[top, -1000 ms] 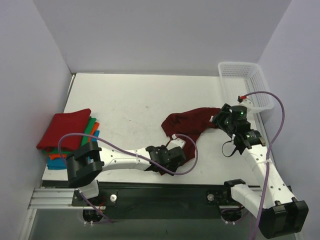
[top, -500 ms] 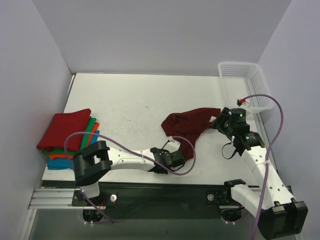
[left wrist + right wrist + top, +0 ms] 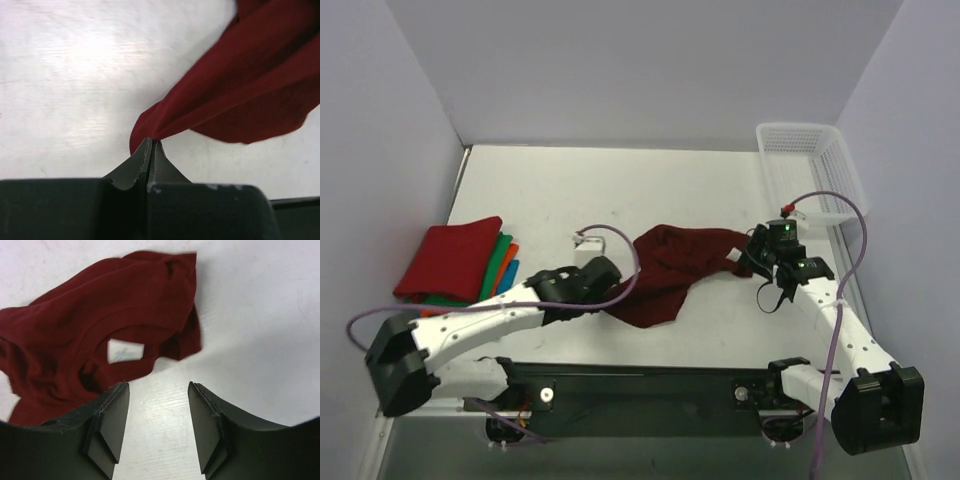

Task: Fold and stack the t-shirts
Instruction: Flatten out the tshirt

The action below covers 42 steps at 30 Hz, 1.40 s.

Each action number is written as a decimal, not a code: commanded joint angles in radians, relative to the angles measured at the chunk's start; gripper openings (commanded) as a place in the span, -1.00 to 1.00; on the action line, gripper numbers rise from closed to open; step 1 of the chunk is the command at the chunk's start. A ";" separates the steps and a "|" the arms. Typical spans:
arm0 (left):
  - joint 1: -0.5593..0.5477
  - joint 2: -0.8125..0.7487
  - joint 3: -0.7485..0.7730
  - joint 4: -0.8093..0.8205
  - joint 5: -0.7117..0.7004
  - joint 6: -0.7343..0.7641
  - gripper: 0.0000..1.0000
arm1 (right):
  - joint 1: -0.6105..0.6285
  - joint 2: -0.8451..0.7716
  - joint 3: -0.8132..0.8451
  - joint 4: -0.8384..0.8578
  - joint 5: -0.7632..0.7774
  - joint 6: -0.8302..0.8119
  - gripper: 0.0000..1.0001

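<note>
A crumpled dark maroon t-shirt (image 3: 670, 265) lies mid-table, stretched between both arms. My left gripper (image 3: 612, 293) is shut on its near-left edge; in the left wrist view the fingertips (image 3: 151, 143) pinch a fold of the maroon cloth (image 3: 240, 85) just above the table. My right gripper (image 3: 746, 258) stands open at the shirt's right end. In the right wrist view its fingers (image 3: 112, 405) straddle bare table just short of the shirt's collar (image 3: 100, 315) and white label (image 3: 125, 351). A stack of folded t-shirts (image 3: 455, 262), red on top with green, orange and blue beneath, sits at the left.
A white mesh basket (image 3: 810, 160) stands at the back right corner. Purple cables loop over both arms. The table's front edge (image 3: 650, 352) runs just below the shirt. Grey walls close in the left, back and right.
My left gripper shut on the shirt's near edge and swung left and back, drawing the cloth out toward the front left. The right gripper shifted slightly left and nearer, staying open.
</note>
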 commanded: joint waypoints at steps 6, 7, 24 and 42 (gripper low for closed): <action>0.383 -0.290 -0.148 0.067 0.252 0.058 -1.00 | 0.057 0.029 -0.077 -0.019 0.042 -0.013 0.01; 0.396 -0.297 -0.140 0.063 0.262 0.065 -1.00 | 0.082 0.036 -0.083 -0.017 0.050 -0.013 0.00; 0.477 -0.328 -0.125 0.074 0.340 0.098 -1.00 | 0.306 0.214 -0.074 -0.017 0.228 0.025 -0.04; 0.534 -0.351 -0.020 0.002 0.343 0.151 -1.00 | 0.318 0.110 0.154 -0.192 0.177 0.004 -1.00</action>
